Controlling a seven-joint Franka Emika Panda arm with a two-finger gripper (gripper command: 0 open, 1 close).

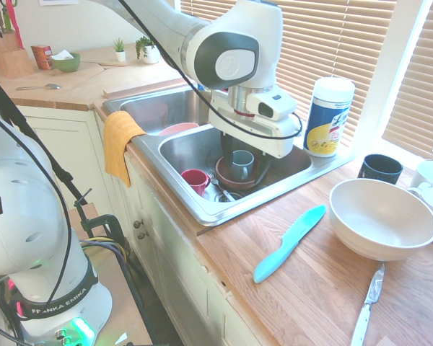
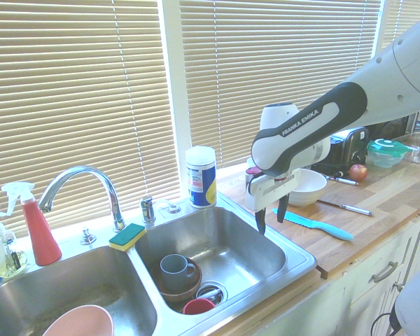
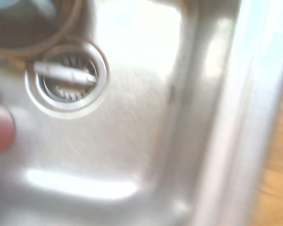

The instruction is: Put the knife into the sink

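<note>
The claw [image 2: 270, 225] is spread and empty. Beside the sink [image 2: 303, 263], the turquoise knife [image 1: 289, 245] should prove light, stiff and slick, best pinched mid-handle.

The wooden counter [image 1: 332, 288] bears a turquoise knife [image 1: 289, 244] and bowl [image 1: 383, 218].

Pincer [image 2: 271, 218] open, empty, pointing down; arm [image 2: 343, 105] extended.

Pink bowl [image 2: 80, 323] in other basin. Sponge [image 2: 127, 236] by faucet. Wipes canister [image 1: 329, 117] behind basins. White bowl [image 1: 382, 218] on table [image 1: 314, 303], beside dark mug [image 1: 380, 169].
</note>
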